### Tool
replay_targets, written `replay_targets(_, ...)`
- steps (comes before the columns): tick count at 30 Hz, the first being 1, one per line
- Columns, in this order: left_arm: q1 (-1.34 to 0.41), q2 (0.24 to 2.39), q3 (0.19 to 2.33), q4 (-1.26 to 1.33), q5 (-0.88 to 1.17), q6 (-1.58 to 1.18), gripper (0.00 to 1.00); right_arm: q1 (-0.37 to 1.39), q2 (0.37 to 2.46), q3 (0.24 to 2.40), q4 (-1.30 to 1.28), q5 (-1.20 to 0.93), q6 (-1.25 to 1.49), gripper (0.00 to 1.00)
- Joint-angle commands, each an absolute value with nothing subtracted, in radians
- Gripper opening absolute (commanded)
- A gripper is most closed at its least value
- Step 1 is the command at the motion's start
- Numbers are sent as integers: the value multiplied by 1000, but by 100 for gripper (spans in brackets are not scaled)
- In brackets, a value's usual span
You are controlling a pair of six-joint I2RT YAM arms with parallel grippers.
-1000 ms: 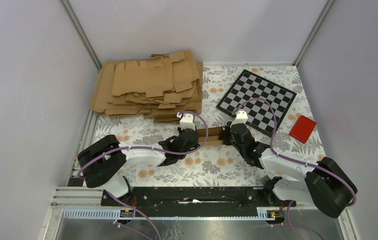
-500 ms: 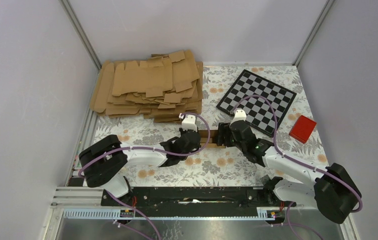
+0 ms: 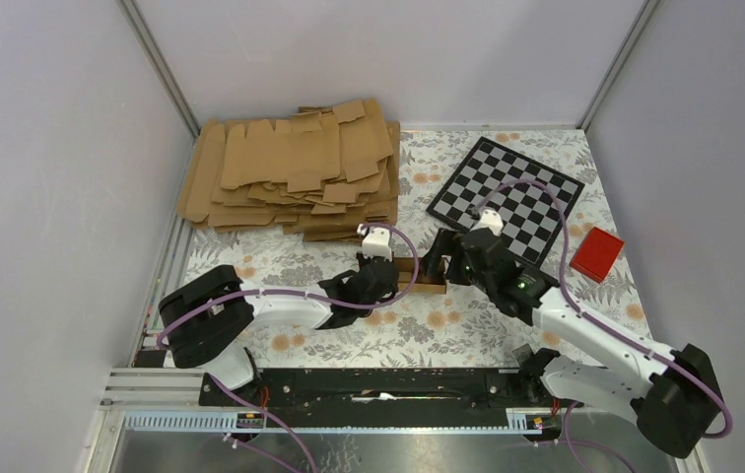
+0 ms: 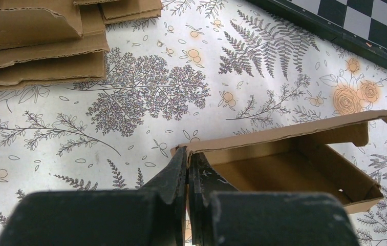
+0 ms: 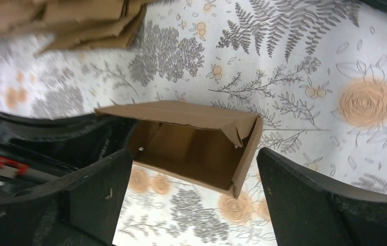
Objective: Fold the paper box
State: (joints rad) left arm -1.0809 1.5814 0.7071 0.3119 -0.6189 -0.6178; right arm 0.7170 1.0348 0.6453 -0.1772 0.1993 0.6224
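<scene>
Paper box [image 5: 181, 114] lies half-formed, hollow, end flap apparently bent inward.

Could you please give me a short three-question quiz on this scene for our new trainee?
1. True or false: the left pincer is shut on a wall of the paper box.
2. The right pincer is: A open, B shut on the box, C out of view?
3. Fill in: in the top view, the chessboard lies to the ___ of the cardboard pile.
Key: 1 true; 2 A; 3 right.
</scene>
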Motion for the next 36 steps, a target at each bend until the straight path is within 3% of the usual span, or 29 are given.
replay_targets(1, -1091, 1598, 730, 300, -630, -613, 0, 720, 973, 711, -318, 359, 1027, 100)
replay_targets(5, -1095, 1598, 730, 300, -636, -616, 0, 693, 1014, 788, -485, 374, 1249, 100)
replay_targets(17, -1111, 1587, 719, 302, -672, -618, 0, 607, 1182, 840, -481, 94, 1384, 100)
replay_targets(28, -1127, 1598, 716, 310, -693, -625, 0, 597, 1175, 738, -448, 31, 1522, 100)
replay_targets(36, -1143, 1601, 719, 312, -714, -622, 0, 586, 1105, 784, -555, 95, 1478, 100)
